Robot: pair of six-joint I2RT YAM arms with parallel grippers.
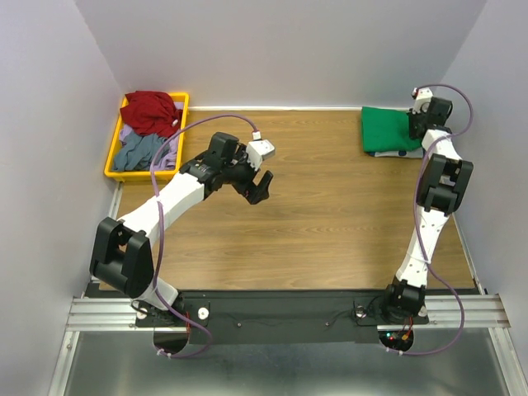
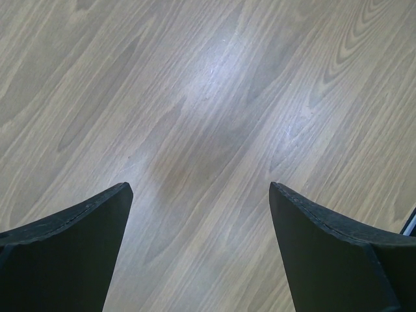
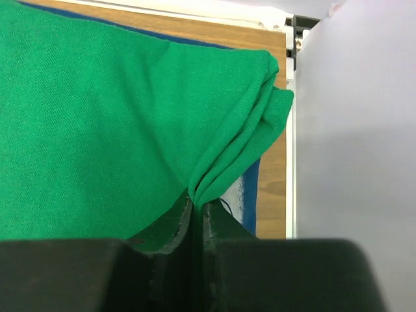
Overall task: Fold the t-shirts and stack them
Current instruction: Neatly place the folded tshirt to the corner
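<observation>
The bright green t-shirt (image 1: 388,129) lies folded at the table's far right corner, on top of the navy blue t-shirt, of which only an edge with white print shows in the right wrist view (image 3: 246,188). My right gripper (image 3: 197,203) is shut on a bunched fold of the green t-shirt (image 3: 117,123) at its right edge; in the top view the gripper (image 1: 415,124) sits at that same edge. My left gripper (image 1: 262,187) is open and empty over bare wood mid-table, its fingers (image 2: 78,247) wide apart above the tabletop.
A yellow bin (image 1: 112,153) at the far left holds a red garment (image 1: 151,110) and grey-blue clothes (image 1: 139,151). White walls close in on three sides; the right wall (image 3: 357,117) stands close to the right gripper.
</observation>
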